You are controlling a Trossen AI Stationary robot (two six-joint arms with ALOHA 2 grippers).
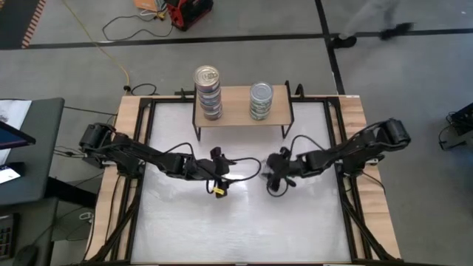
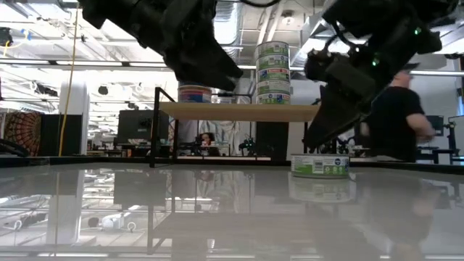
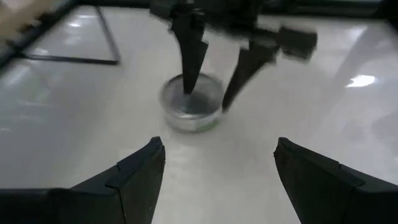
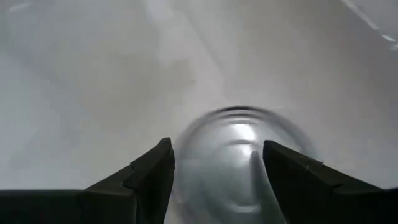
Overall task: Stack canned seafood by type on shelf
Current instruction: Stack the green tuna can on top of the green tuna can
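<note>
text: none legible | tin (image 2: 320, 165) label: print too small to read

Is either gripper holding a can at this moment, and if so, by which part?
Nothing is held. The right gripper is open with its fingers on either side of a silver-lidded can on the table, not closed on it. The left gripper is open and empty.

the shelf (image 1: 240, 111) stands at the table's (image 1: 244, 236) far edge with two stacks of cans on it, one toward its left end (image 1: 208, 92) and one toward its right end (image 1: 260, 100), leaving bare board between them and at the right end. in front of the shelf, the left gripper (image 1: 219, 177) and right gripper (image 1: 275, 174) crowd the middle over a lone tin (image 2: 320, 165), fingers spread. nearer than that, well away from the shelf, the table is bare and open.
</note>
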